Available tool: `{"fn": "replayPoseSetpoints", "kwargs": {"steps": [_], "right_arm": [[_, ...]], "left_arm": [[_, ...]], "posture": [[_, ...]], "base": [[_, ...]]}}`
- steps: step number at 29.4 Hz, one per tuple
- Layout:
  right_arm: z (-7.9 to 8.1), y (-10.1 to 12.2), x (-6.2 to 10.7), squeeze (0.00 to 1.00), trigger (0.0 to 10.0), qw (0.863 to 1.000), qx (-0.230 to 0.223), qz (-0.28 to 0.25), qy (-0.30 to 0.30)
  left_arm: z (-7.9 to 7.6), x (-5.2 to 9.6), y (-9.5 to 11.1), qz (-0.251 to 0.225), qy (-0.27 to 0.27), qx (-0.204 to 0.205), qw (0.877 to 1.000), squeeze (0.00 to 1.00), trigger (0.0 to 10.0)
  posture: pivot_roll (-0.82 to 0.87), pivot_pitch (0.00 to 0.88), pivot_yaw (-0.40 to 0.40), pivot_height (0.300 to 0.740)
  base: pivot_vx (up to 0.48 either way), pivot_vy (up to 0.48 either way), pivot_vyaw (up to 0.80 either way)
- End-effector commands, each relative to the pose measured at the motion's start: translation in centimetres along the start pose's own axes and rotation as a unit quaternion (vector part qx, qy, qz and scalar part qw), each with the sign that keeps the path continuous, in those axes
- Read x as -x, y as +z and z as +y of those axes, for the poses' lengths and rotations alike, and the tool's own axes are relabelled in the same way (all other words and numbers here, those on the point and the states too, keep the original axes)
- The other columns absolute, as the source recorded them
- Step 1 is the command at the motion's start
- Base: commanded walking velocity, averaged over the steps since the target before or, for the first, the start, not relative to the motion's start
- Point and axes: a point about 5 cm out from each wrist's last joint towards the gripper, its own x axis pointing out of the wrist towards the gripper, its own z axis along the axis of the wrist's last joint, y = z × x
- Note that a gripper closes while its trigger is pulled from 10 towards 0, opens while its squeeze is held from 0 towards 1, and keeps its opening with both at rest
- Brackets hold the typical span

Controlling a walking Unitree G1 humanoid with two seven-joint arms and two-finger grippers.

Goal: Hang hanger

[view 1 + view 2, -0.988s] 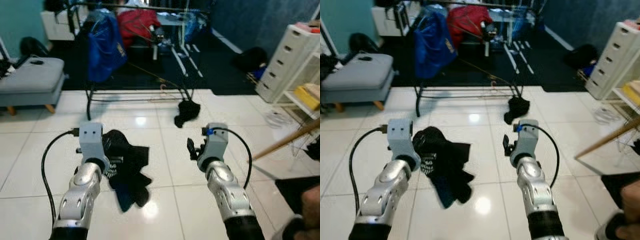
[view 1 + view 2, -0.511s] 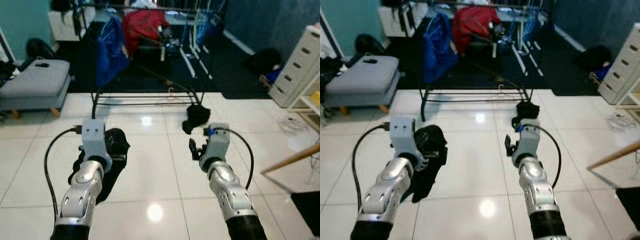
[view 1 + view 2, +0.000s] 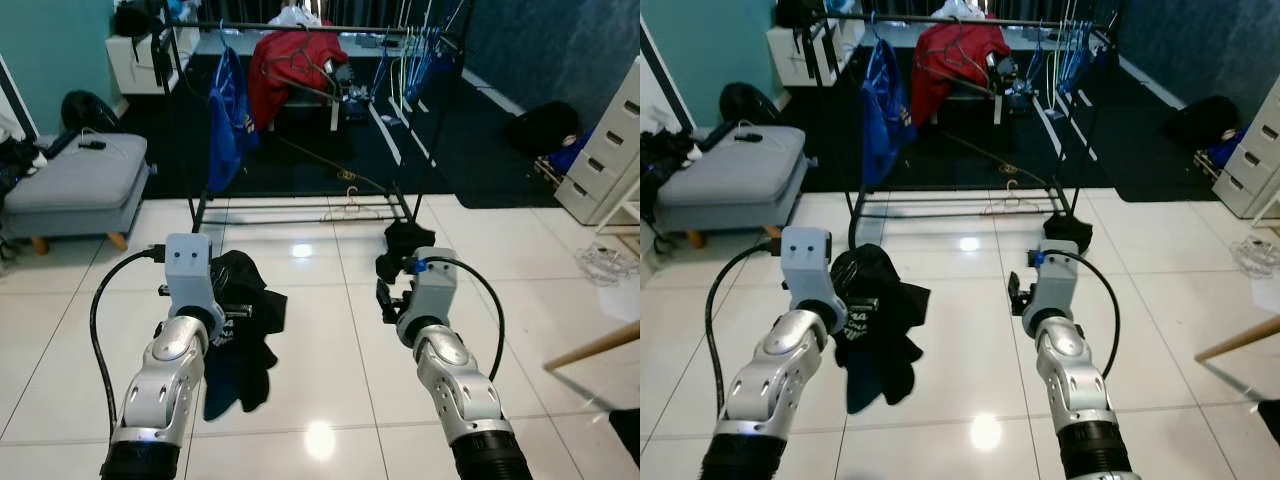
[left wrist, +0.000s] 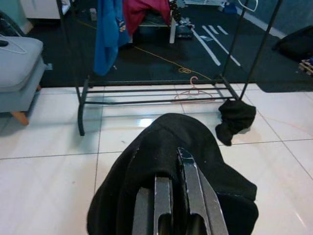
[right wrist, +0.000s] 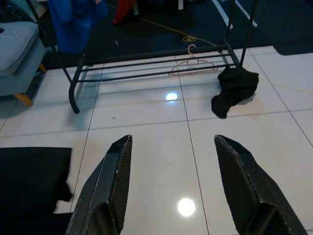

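Locating hanger (image 5: 194, 63): 12 o'clock from right gripper (image 5: 176, 188), long axis crosswise, on rack base (image 5: 146, 73).
Right gripper: nearer arm, fingers apart, empty.
Left gripper (image 4: 168, 205): clamped on black garment (image 4: 171, 161).

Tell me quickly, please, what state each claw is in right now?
Left claw: shut on the black garment, which hangs from it above the floor tiles.
Right claw: open and holding nothing, fingers spread wide above the white tiles.
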Motion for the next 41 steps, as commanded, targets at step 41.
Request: {"fn": "replayPoseSetpoints", "kwargs": {"steps": [41], "right_arm": [[0.34,-0.34,0.13,0.0,10.0,1.0,0.01,0.004,0.003]], "left_arm": [[-0.01,-0.38,0.2,-0.002,-0.001,0.006,1.0,0.0,10.0]], "posture": [[0.01,0.133,-0.036,0.74]], "base": [[0.383,0.0,0.0]]}}
